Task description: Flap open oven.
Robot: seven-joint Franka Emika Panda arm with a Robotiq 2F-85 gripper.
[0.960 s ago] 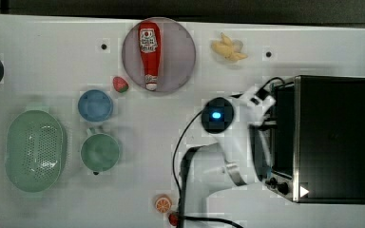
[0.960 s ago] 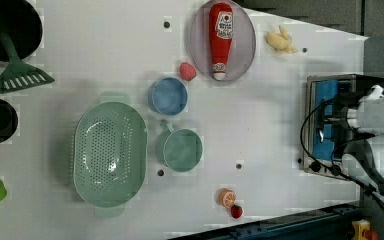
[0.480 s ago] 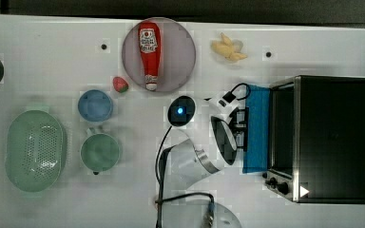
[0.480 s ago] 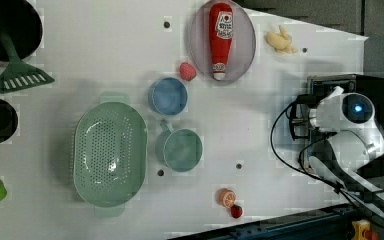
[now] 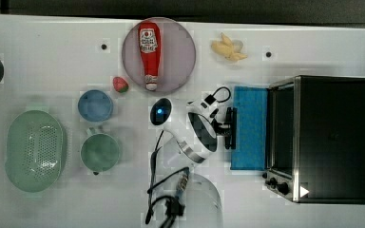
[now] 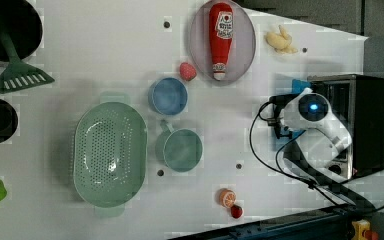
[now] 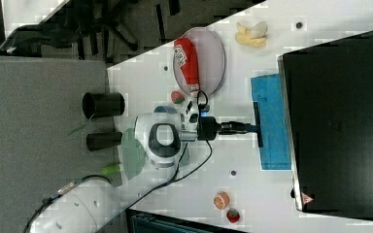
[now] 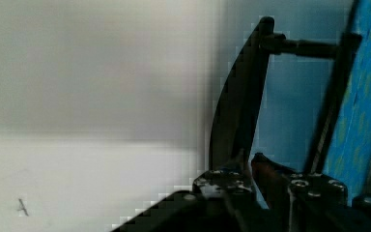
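Note:
The oven (image 5: 335,137) stands at the top view's right, black-topped with knobs at its front corner. Its blue glass door (image 5: 249,128) lies folded down flat toward the top view's left. My gripper (image 5: 225,127) is shut on the door's black bar handle (image 5: 231,128) at the door's outer edge. In the right view the gripper (image 7: 245,127) reaches steeply down to the handle (image 7: 257,124) in front of the oven (image 7: 340,121). In the wrist view the handle (image 8: 239,111) runs between my fingers (image 8: 222,179), with blue glass behind. The left view shows the arm covering most of the door by the oven (image 6: 370,125).
A ketchup bottle (image 5: 148,52) lies on a pink plate (image 5: 180,57), with a banana (image 5: 228,49) beside the plate. A blue bowl (image 5: 95,105), green cup (image 5: 100,152), green colander (image 5: 34,149) and strawberry (image 5: 120,84) sit on the top view's left. The arm's cable (image 5: 159,190) trails by its base.
The arm has drawn back toward the top view's left with the handle. The door has swung from nearly upright down to flat.

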